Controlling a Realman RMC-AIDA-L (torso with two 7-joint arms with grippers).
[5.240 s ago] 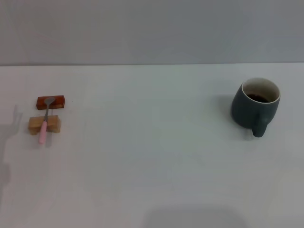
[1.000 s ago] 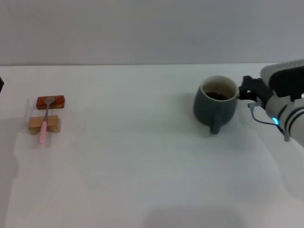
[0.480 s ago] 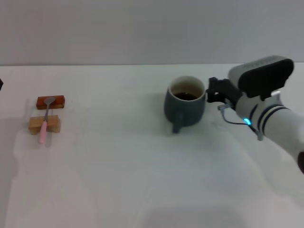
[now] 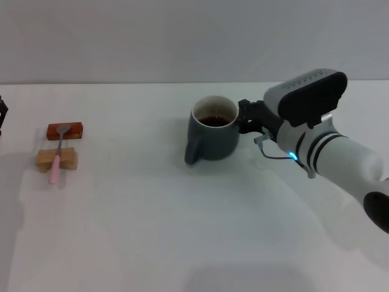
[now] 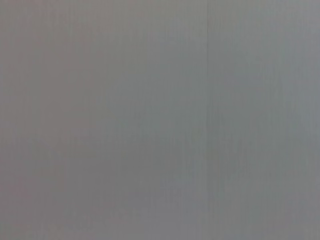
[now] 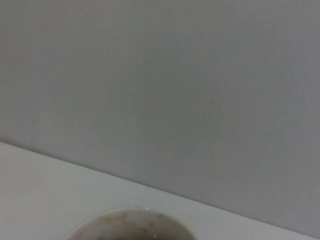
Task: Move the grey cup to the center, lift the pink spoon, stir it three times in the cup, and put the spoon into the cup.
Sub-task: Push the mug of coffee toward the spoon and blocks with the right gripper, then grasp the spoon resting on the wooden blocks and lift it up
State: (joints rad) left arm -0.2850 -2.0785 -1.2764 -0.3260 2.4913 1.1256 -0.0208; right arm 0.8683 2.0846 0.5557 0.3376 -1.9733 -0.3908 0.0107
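The grey cup (image 4: 211, 141) stands upright near the table's middle, its handle pointing to the front left and dark liquid inside. My right gripper (image 4: 244, 117) reaches in from the right and pushes the cup at its right wall with shut fingers. The right wrist view shows only the cup's pale rim (image 6: 131, 222) below a grey wall. Far to the left, the pink spoon (image 4: 56, 157) lies across a tan wooden block (image 4: 68, 159), its metal bowl resting on a red-brown block (image 4: 74, 130). Only a dark sliver of my left gripper (image 4: 2, 112) shows at the left edge, well behind the spoon.
The white table (image 4: 152, 225) runs back to a grey wall. The right forearm (image 4: 340, 161) crosses the table's right side. The left wrist view shows nothing but a plain grey surface.
The right gripper has come in from the right and pushed the cup leftward from the far right to near the centre, turning its handle toward the front left. The spoon and blocks have not moved.
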